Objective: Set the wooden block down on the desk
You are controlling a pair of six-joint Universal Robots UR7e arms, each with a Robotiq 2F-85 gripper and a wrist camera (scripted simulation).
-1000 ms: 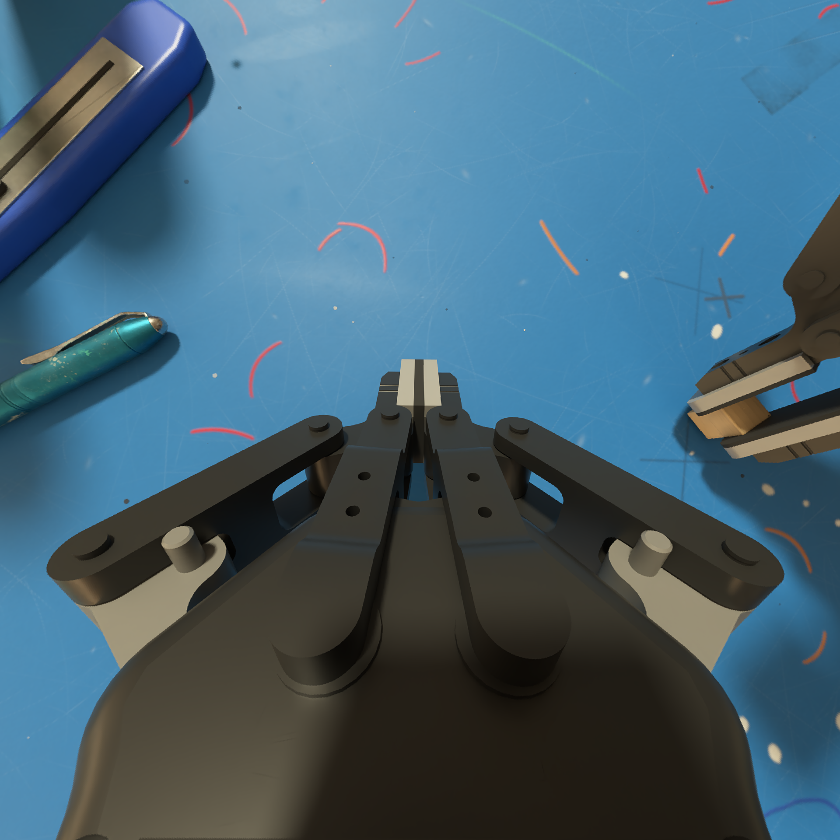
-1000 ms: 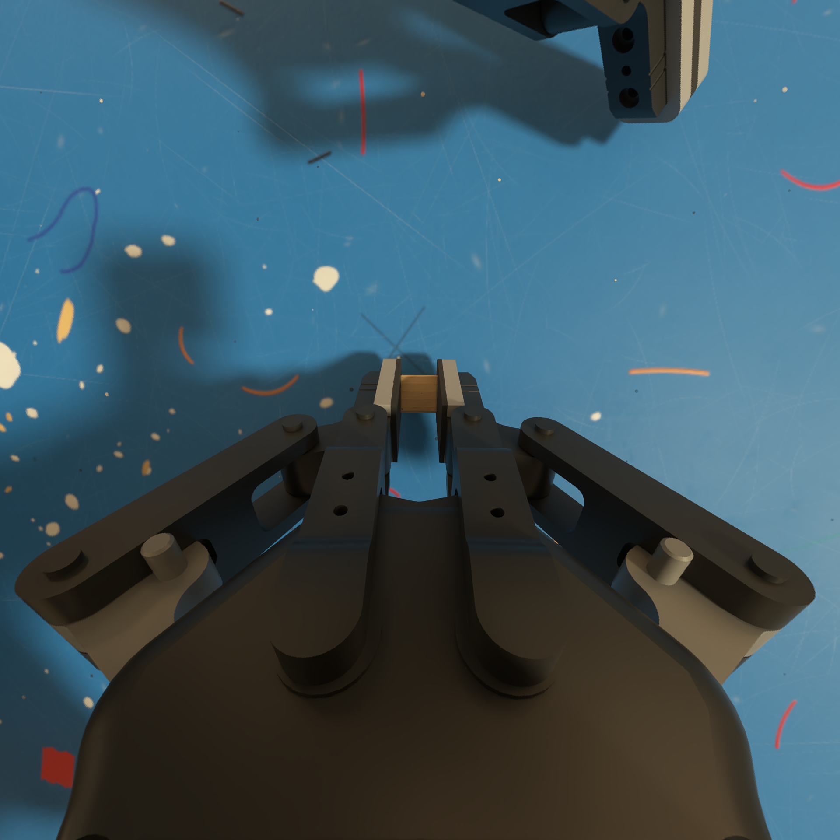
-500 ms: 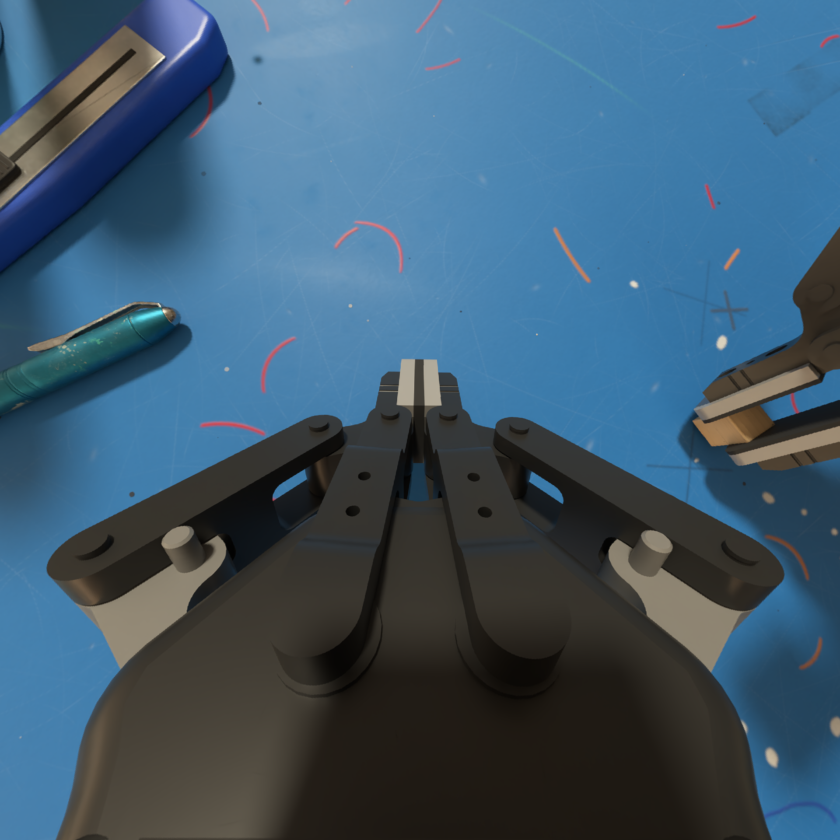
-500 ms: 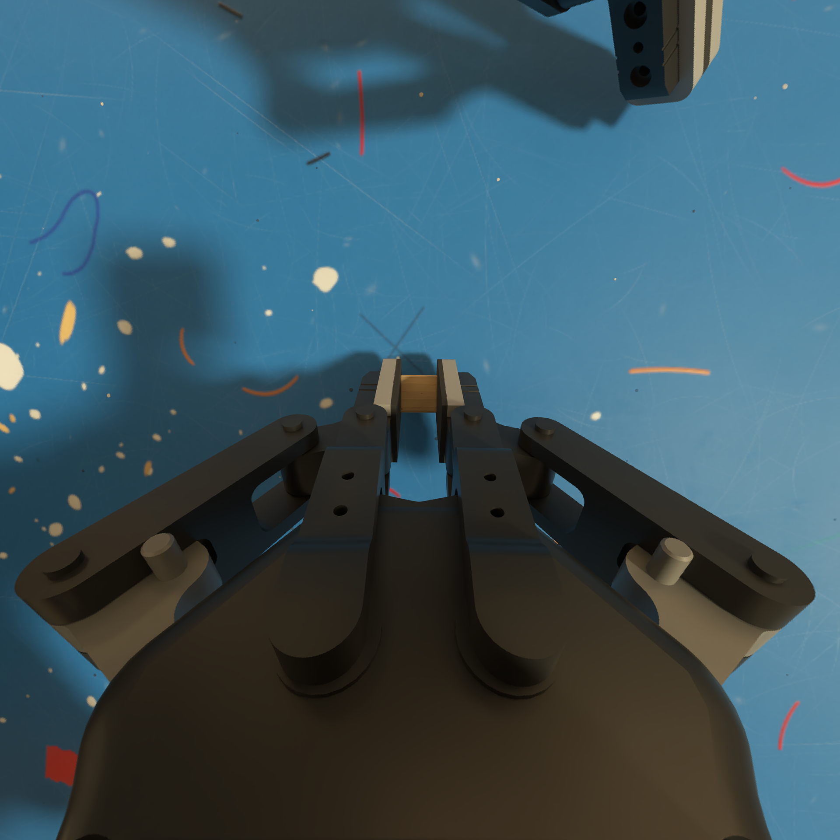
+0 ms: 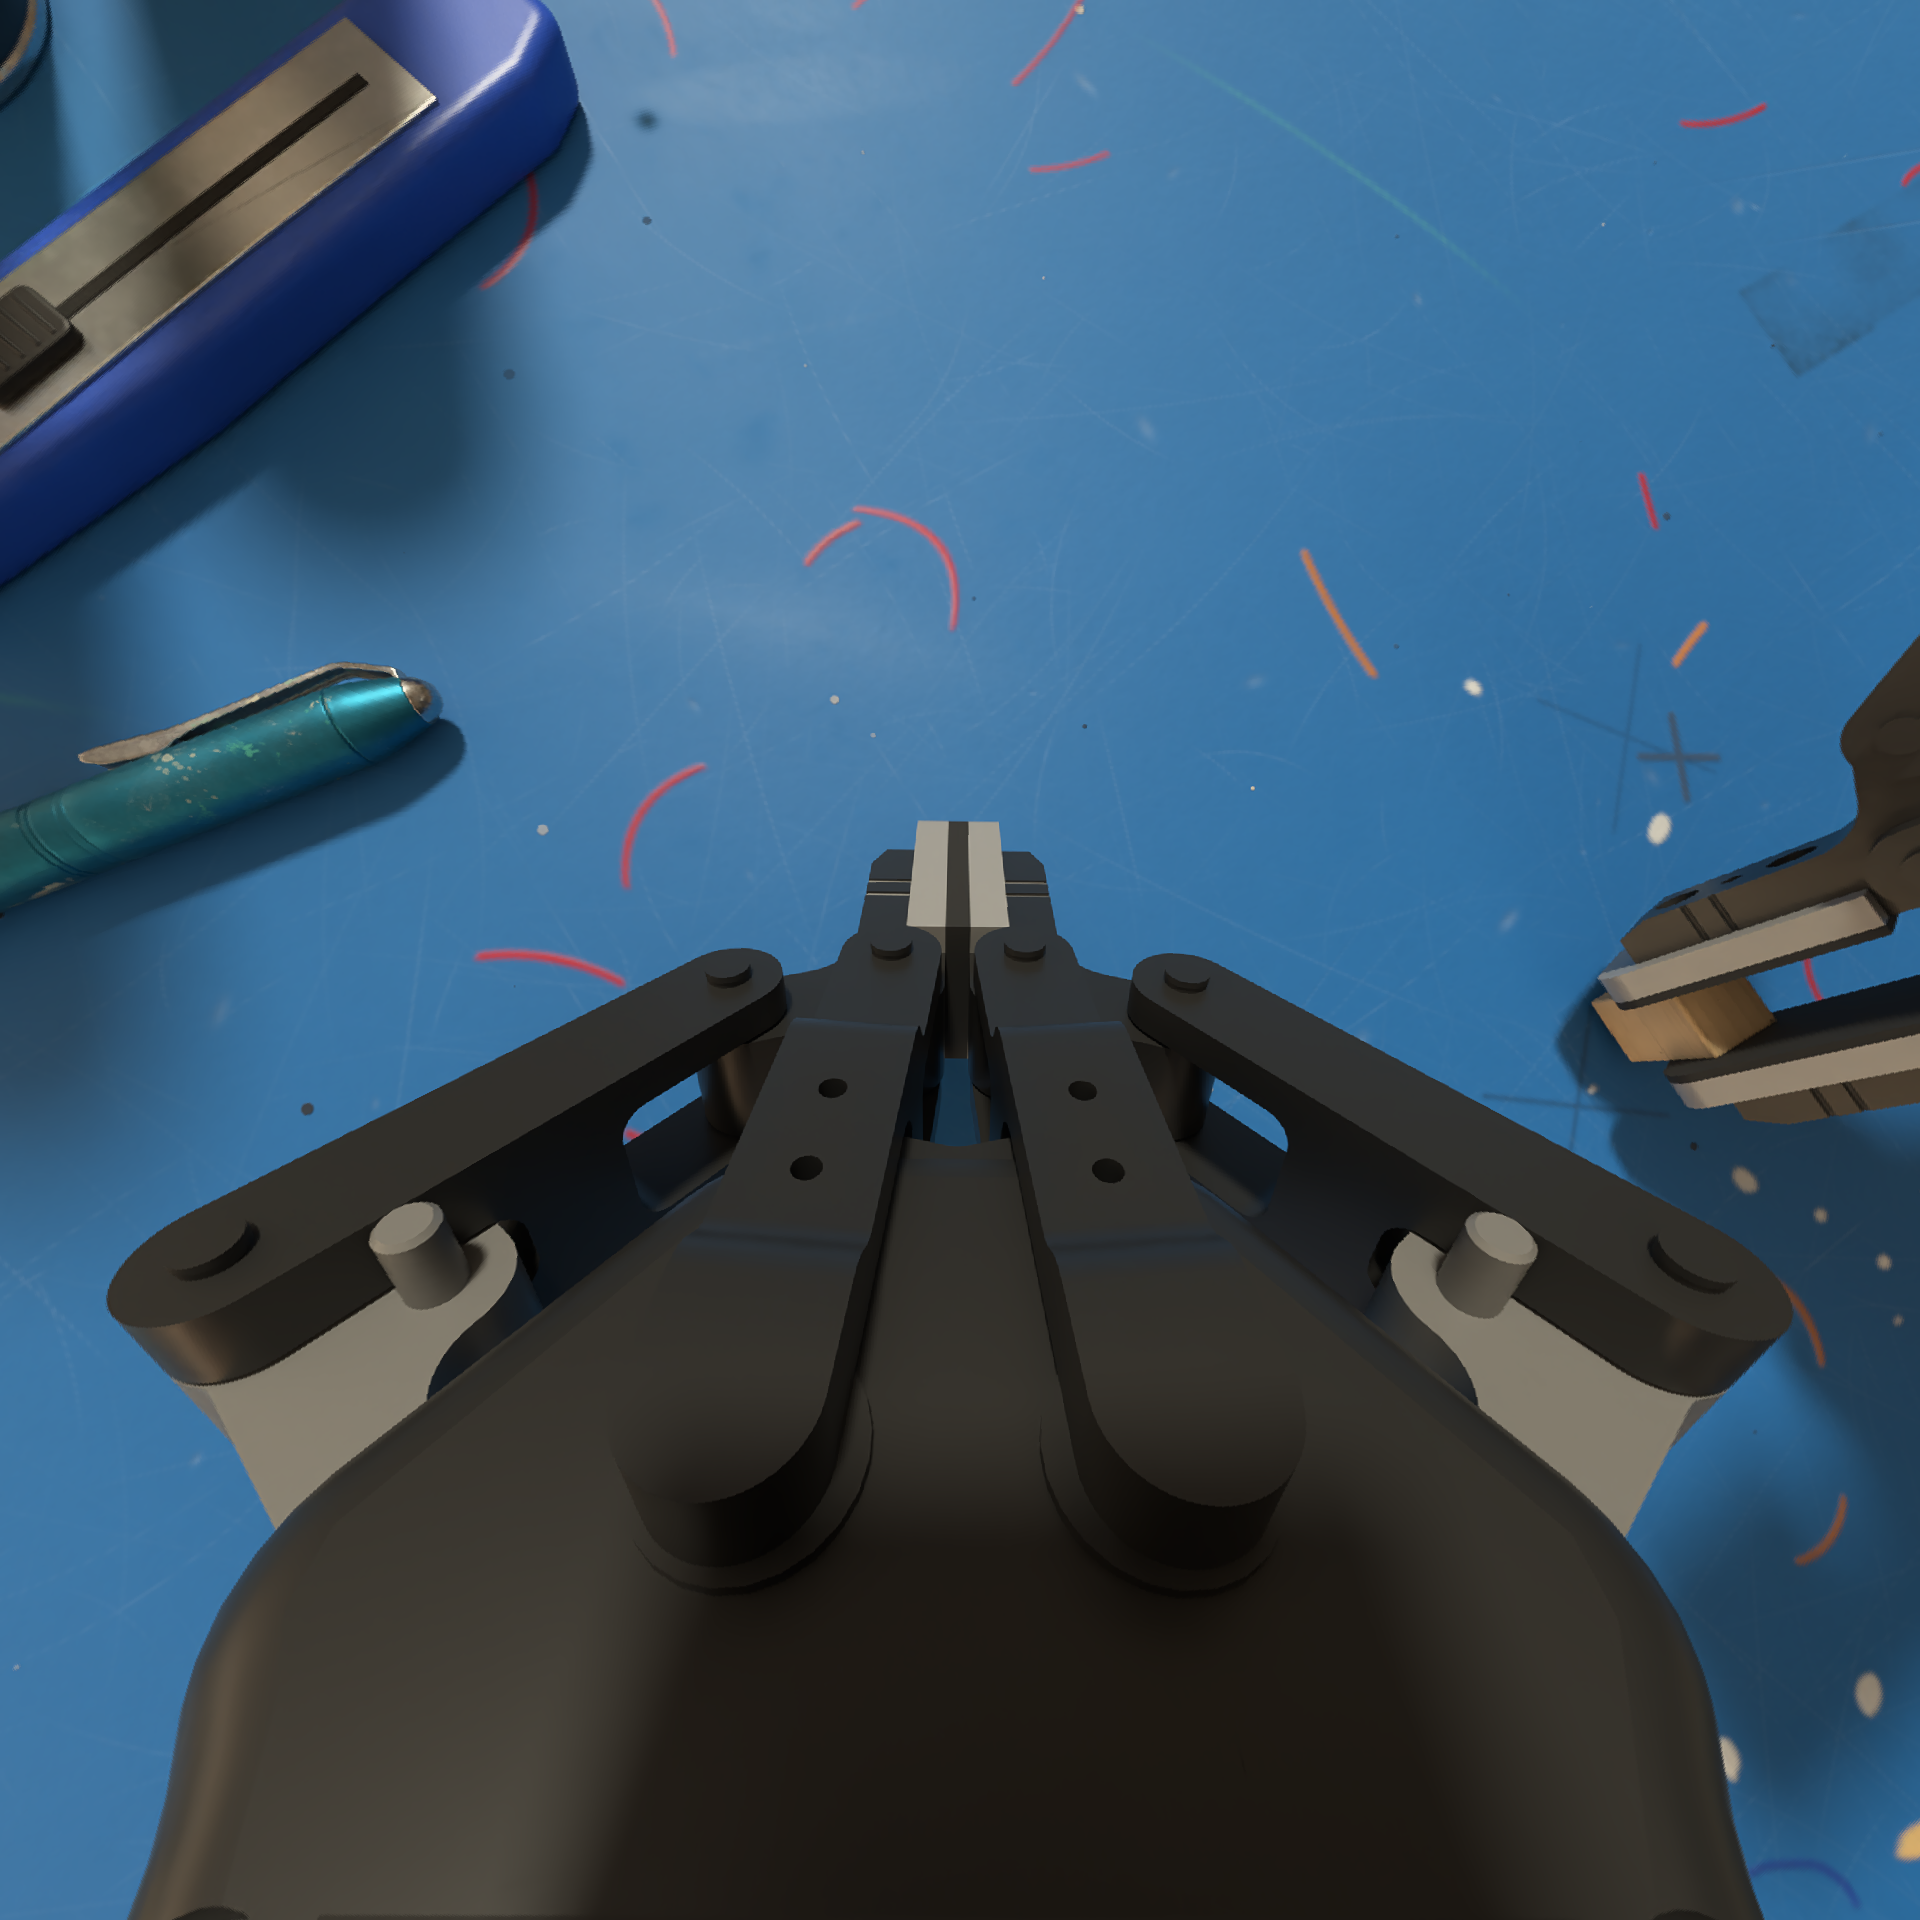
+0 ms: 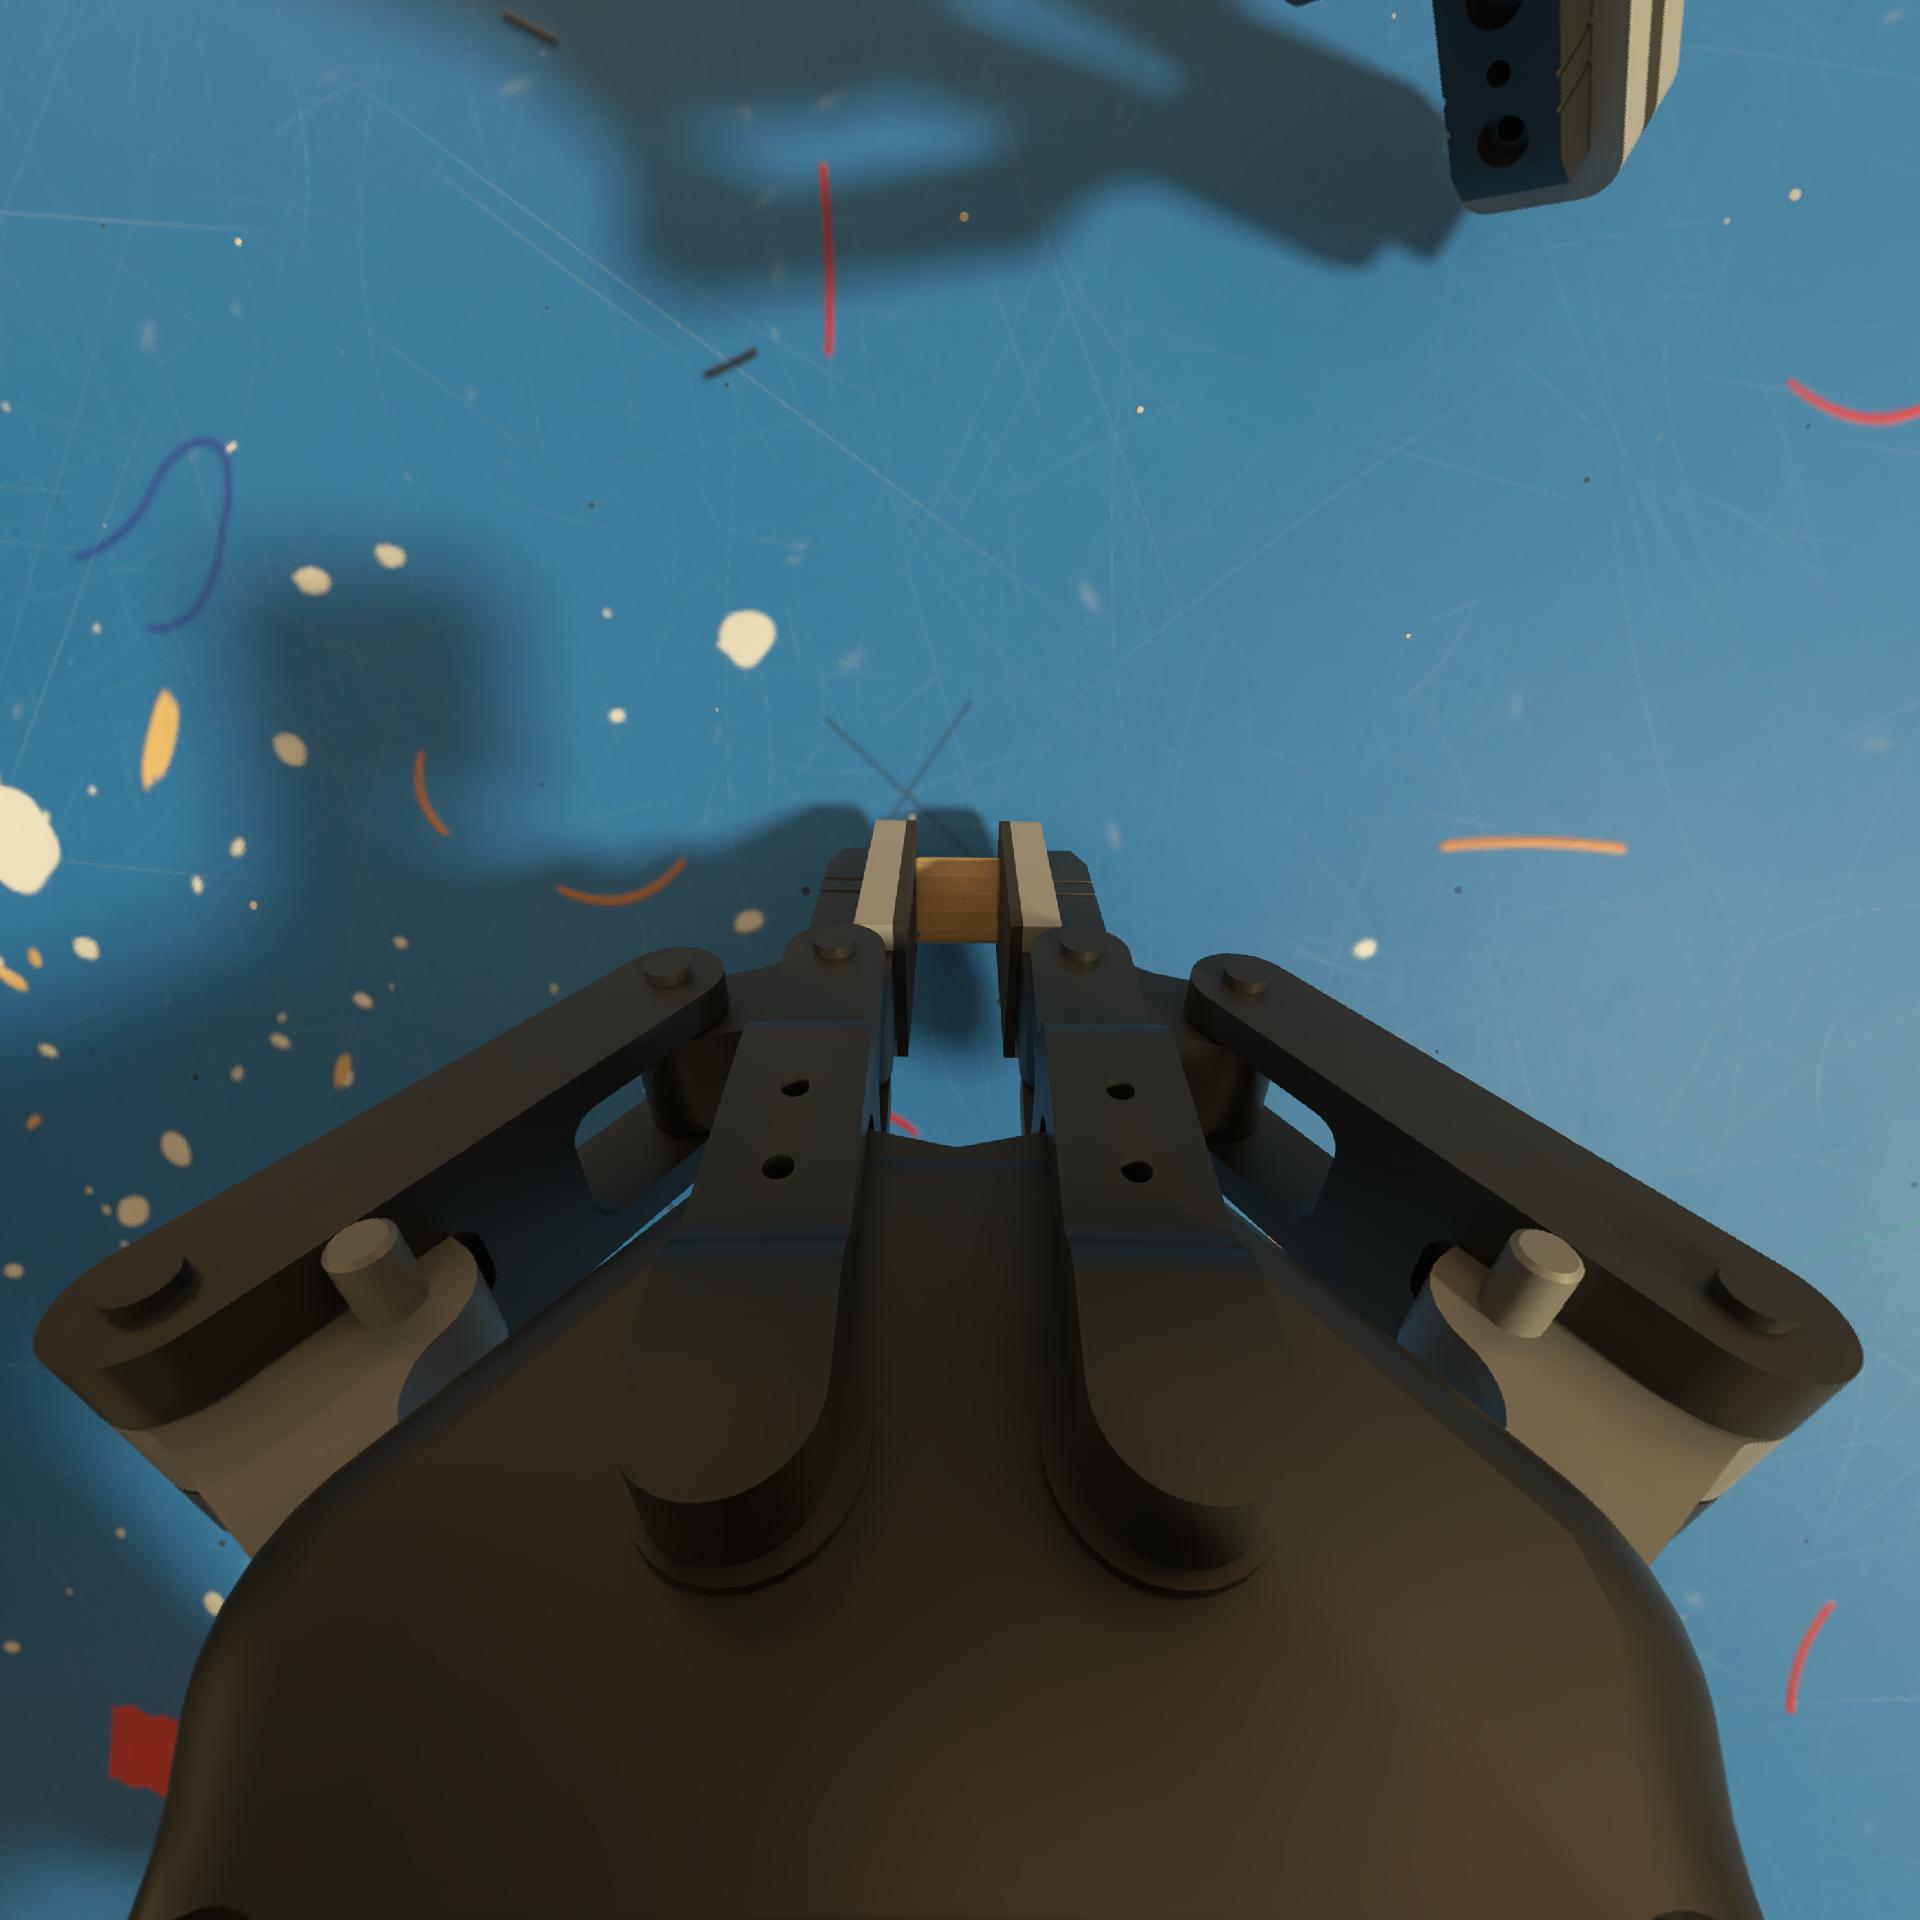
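My right gripper [image 6: 958,878] is shut on a small tan wooden block [image 6: 957,900], held between its pale pads just above the blue desk [image 6: 1247,623]. The same gripper [image 5: 1704,1023] and block [image 5: 1673,1023] show at the right edge of the left wrist view, low over the desk with a shadow close beneath. My left gripper [image 5: 957,873] is shut and empty, its pads pressed together, hovering over bare desk [image 5: 1143,416]. Its fingertips also show at the top right of the right wrist view [image 6: 1558,104].
A blue utility knife [image 5: 208,270] lies at the far left, a teal pen [image 5: 218,769] below it. The desk bears paint specks, red and orange curved marks and a pencilled cross [image 6: 904,774] just ahead of the block.
The left wrist view has drifted so the knife and pen shift right and slightly up, and the desk marks at the right shift down. The left gripper's tips slide up and right in the right wrist view. The block stays gripped.
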